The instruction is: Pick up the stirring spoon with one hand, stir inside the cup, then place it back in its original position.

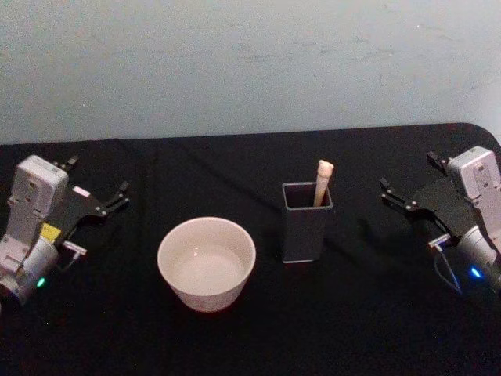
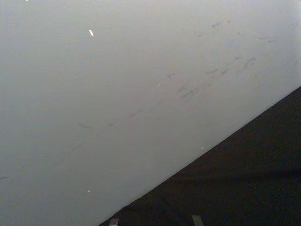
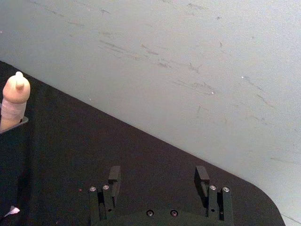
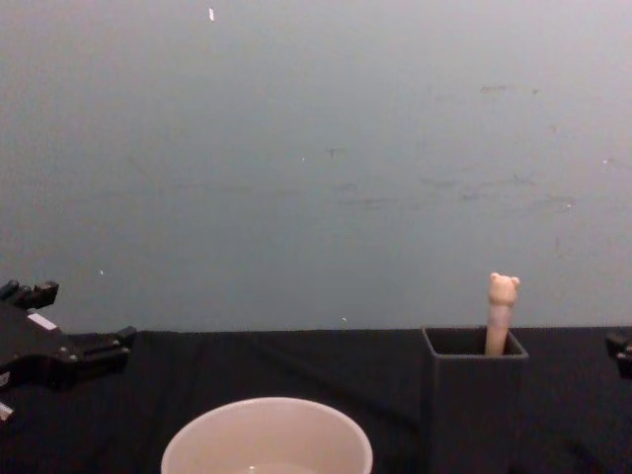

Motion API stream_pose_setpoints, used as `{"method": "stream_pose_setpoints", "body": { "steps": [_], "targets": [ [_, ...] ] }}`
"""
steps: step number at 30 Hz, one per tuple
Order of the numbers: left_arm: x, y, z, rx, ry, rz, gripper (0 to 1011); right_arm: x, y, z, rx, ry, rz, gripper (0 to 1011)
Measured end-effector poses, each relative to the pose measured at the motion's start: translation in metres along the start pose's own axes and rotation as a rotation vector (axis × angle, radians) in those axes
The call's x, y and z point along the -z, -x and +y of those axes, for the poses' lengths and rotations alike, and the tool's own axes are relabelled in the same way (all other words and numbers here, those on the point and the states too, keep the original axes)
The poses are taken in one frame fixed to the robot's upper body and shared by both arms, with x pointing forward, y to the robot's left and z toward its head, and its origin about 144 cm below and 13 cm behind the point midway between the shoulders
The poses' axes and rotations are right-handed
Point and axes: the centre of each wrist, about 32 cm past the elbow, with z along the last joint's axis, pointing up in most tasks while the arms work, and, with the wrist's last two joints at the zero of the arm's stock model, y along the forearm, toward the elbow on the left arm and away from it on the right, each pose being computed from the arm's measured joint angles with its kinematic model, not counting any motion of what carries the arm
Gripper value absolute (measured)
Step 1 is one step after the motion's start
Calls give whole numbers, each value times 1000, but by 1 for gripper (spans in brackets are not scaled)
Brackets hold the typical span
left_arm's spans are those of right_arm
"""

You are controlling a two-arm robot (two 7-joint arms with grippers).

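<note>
The stirring spoon stands in the tall grey holder, just right of the cup on the black bench. Its beige handle and little bear head stick out. The round end is hidden down inside.

I think it is light, hard and thin, and maybe a bit slippery. I would pinch the handle just under the bear head and lift straight up, or the narrow holder may tip.

The cup is wide and white. It looks empty, but I cannot tell if clear water is in it.

The right gripper sits at the right side, jaws spread, holding nothing. The left gripper sits at the left, jaws spread too.
</note>
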Motion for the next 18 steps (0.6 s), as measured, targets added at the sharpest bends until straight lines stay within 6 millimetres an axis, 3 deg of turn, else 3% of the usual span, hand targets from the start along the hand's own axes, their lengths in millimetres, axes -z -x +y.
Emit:
{"method": "stream_pose_setpoints", "body": {
  "steps": [18],
  "targets": [
    [0,0,0,0,0,0,1001,0,0,0,0,0,0,1000]
  ]
}}
